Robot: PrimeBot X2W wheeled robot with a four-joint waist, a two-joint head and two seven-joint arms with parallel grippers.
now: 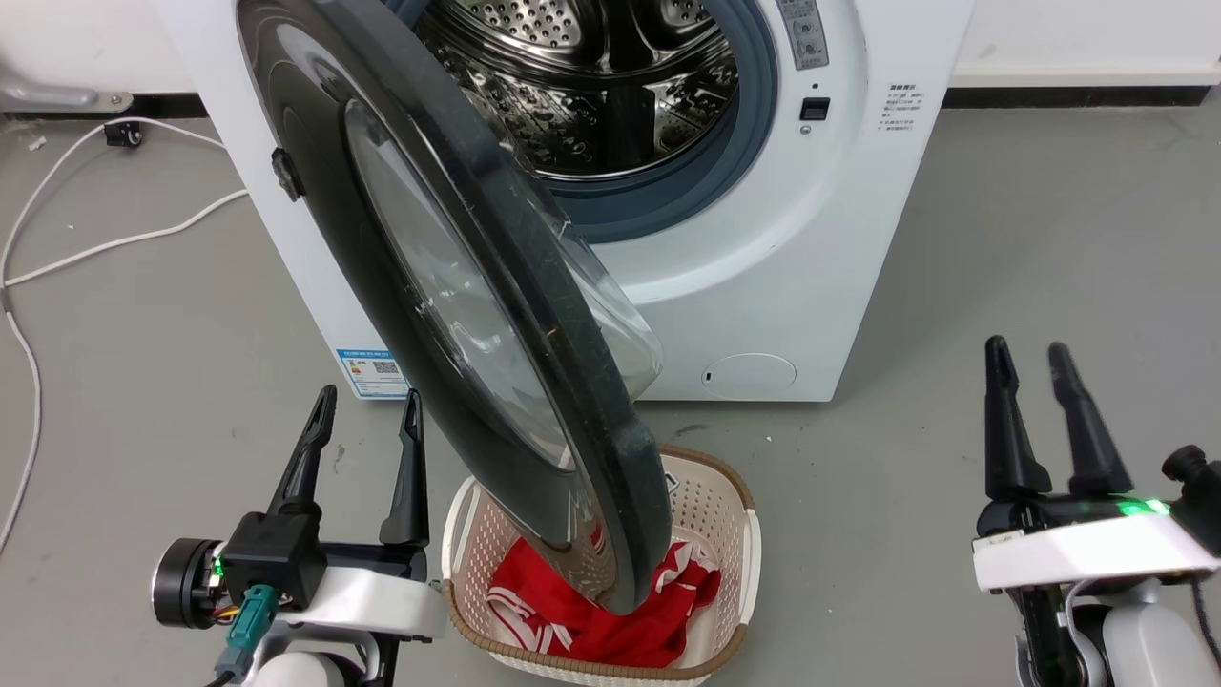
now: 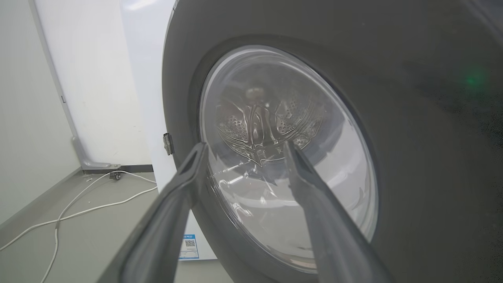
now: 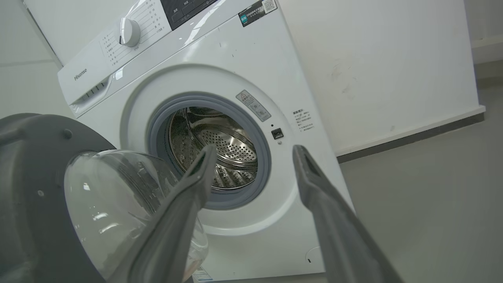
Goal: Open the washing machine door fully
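Head view, left to right: a white cable trails over the grey floor. The left end effector points up at lower left, fingers spread and holding nothing, just beside the outer face of the washing machine door. Whether it touches the door cannot be told. The door, a black ring around bulging clear glass, is hinged on the machine's left side and stands roughly half open. Its free edge hangs over a cream laundry basket with a red cloth inside. Behind it the white washing machine shows its steel drum and grey gasket. At lower right, well apart from the door, the right end effector is also spread wide and empty.

The door is unlatched but probably not yet fully open. The next move likely calls for swinging it further round its hinge, either by pushing on the inner side or by drawing the rim outward, with the left arm kept out of the door's path.

Left wrist view adds the glass up close, with the drum seen through it. Right wrist view adds the door's inner bowl and the machine's control dial and panel.
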